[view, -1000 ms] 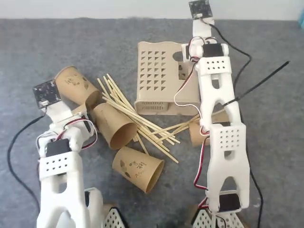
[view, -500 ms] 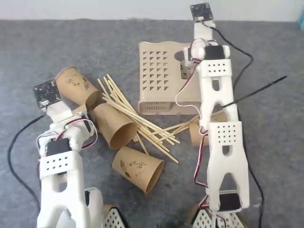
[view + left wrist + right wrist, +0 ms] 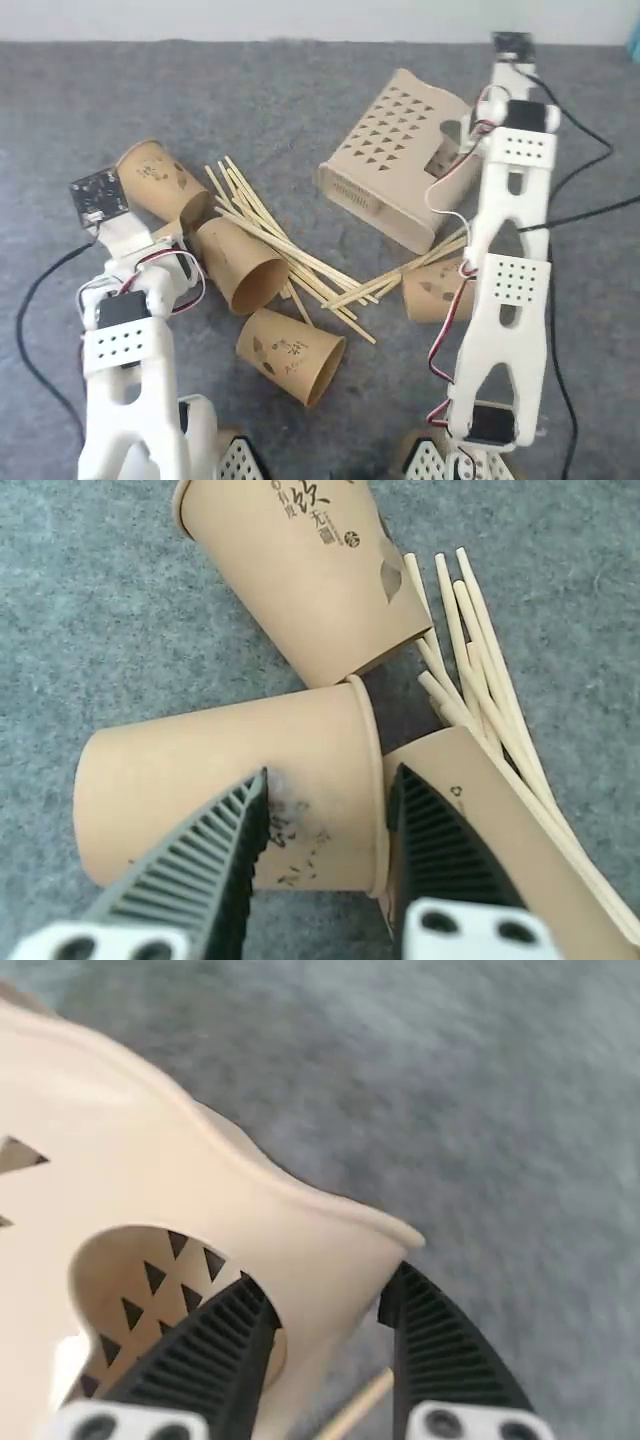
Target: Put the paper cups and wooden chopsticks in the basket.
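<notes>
Our right end effector (image 3: 325, 1280) straddles the basket (image 3: 200, 1190) wall beside the handle hole, one finger inside and one outside. The basket is tilted; we cannot tell whether it is off the grey worktop (image 3: 280, 90). Our left end effector (image 3: 328, 780) is part open over a paper cup (image 3: 210, 790) lying on its side, rim between the fingers. Chopsticks (image 3: 285, 250) fan out just beside it among other cups (image 3: 290, 355). The right arm (image 3: 505, 290) half hides a fifth cup (image 3: 432, 290).
</notes>
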Available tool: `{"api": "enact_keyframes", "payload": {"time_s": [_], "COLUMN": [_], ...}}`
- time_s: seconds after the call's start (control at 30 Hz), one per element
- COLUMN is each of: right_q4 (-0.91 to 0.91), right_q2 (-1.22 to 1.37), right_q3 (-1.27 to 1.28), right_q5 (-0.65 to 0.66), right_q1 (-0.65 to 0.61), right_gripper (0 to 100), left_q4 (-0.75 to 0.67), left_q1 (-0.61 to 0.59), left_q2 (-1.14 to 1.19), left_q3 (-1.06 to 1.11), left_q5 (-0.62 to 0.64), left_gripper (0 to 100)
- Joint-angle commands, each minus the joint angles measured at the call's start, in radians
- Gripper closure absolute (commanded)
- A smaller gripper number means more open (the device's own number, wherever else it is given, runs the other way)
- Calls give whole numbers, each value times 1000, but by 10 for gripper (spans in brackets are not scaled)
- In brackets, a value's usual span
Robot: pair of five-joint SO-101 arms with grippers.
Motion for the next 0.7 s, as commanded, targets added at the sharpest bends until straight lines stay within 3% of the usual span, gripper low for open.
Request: {"api": "enact_keyframes", "payload": {"time_s": [0.0, 0.2, 0.47, 0.67], "right_q4": [143, 219, 217, 214], "right_q2": [-67, -148, -378, -648], "right_q3": [-152, -74, 377, 756], "right_q5": [-126, -132, -130, -15], "right_q1": [41, 58, 122, 151], "right_gripper": [851, 851, 851, 851], "left_q4": [-21, -21, -21, -21], "left_q1": [-8, -9, -9, -9], "left_q2": [5, 5, 5, 5], "left_q3": [-1, 1, 1, 1], "left_q5": [8, 8, 8, 6], "left_gripper": [809, 809, 809, 809]}}
